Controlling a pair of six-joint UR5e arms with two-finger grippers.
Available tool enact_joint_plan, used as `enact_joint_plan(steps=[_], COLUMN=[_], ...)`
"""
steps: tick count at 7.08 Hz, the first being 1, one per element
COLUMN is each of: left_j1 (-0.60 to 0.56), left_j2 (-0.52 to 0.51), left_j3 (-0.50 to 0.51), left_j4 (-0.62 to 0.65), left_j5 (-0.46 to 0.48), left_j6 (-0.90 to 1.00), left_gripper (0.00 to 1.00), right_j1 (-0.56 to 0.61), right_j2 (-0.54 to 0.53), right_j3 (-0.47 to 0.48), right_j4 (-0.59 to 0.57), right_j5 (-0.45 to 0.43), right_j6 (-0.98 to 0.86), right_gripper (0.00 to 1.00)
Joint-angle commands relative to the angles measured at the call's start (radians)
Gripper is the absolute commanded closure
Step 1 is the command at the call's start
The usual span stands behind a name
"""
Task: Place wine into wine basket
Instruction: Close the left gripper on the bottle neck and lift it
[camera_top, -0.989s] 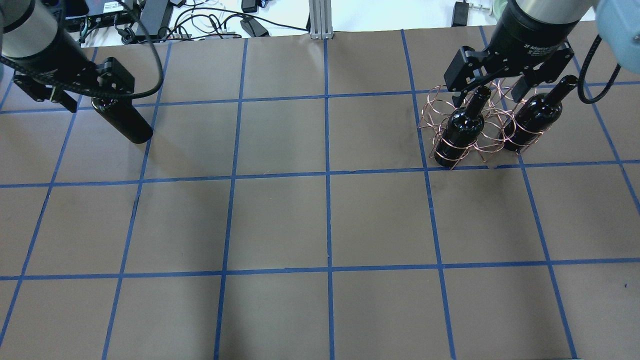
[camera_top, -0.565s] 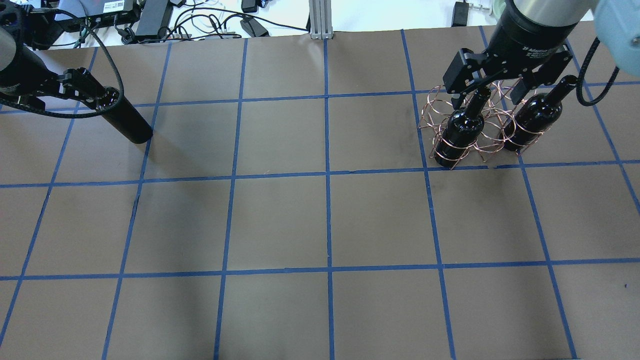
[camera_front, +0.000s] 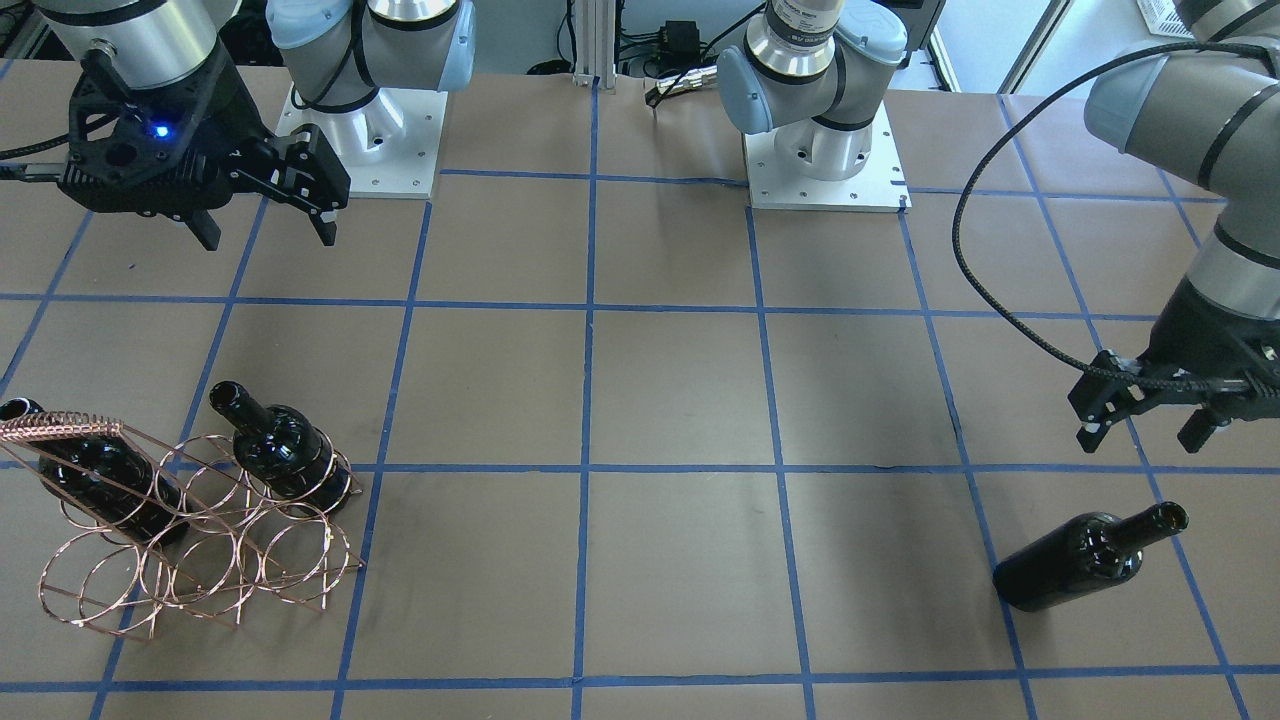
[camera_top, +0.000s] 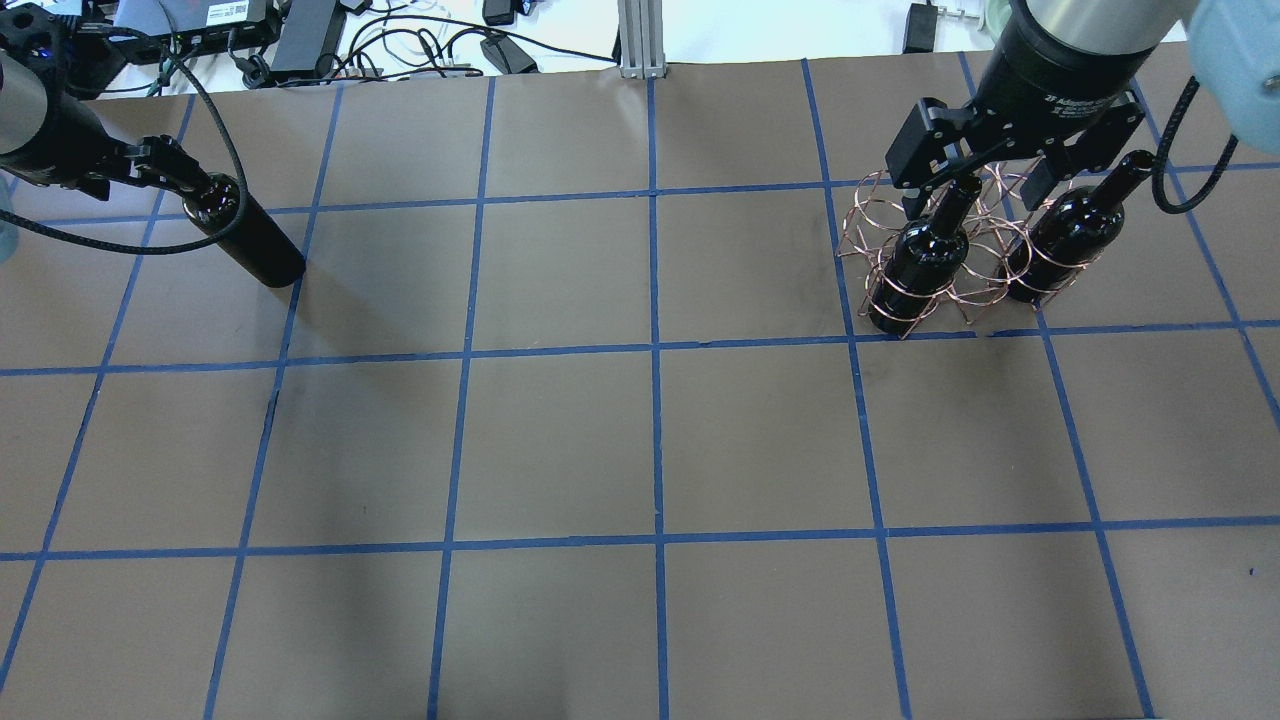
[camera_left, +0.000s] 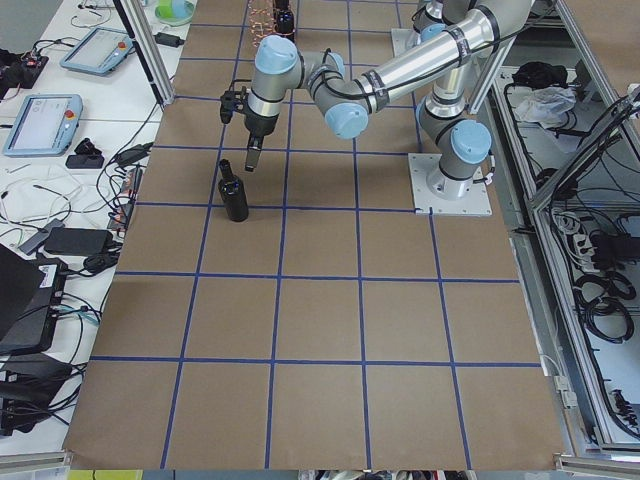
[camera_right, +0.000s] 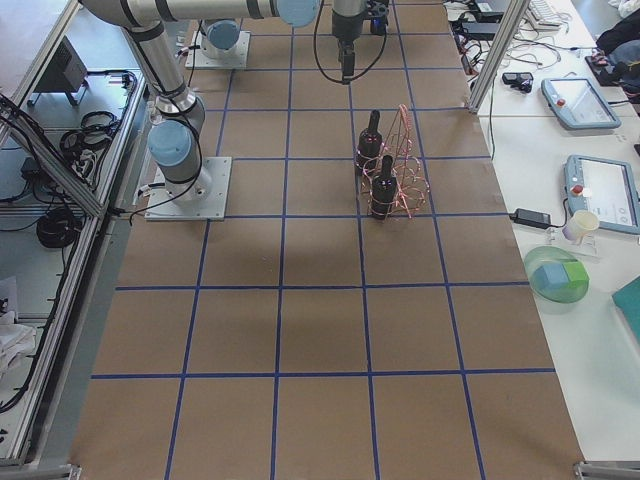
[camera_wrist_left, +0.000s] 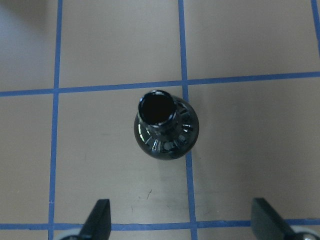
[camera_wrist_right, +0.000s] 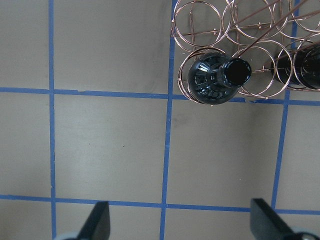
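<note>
One wine bottle (camera_front: 1080, 565) stands upright and alone on the table's left side; it also shows in the overhead view (camera_top: 250, 240). My left gripper (camera_front: 1145, 425) is open and hangs above it, a little to one side. In the left wrist view the bottle's mouth (camera_wrist_left: 157, 107) lies ahead of the spread fingers (camera_wrist_left: 100, 220). The copper wine basket (camera_front: 60, 428) stands at the far right and holds two bottles (camera_top: 920, 260) (camera_top: 1065, 235). My right gripper (camera_top: 975, 190) is open and empty above the basket.
The table is brown paper with a blue tape grid. Cables and power bricks (camera_top: 400, 40) lie past the far edge. The two arm bases (camera_front: 825, 150) stand at the robot's side of the table.
My left gripper has come down and moved closer to the lone bottle. The bottle stays standing. The right arm has barely moved.
</note>
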Motion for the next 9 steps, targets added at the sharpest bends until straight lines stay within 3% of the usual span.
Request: enact_joint_plan(steps=[1,4,9], left_j1=[0.001,-0.001,0.001], left_j2=[-0.069,-0.129,-0.156], left_j3=[0.016,0.114,0.114], left_j4=[0.094,0.082,0.084], left_j5=[-0.009,-0.048,-0.074], left_j6=[0.049,0.063,0.062], left_gripper=[0.02,0.05,0.23], right_j1=[0.000,0.000,0.000], right_j2=[0.000,0.000,0.000], right_j3=[0.000,0.003,0.003], right_j4=[0.000,0.000,0.002], right_j5=[0.000,0.000,0.000], right_j6=[-0.001,-0.001,-0.004], right_gripper=[0.00,0.00,0.00])
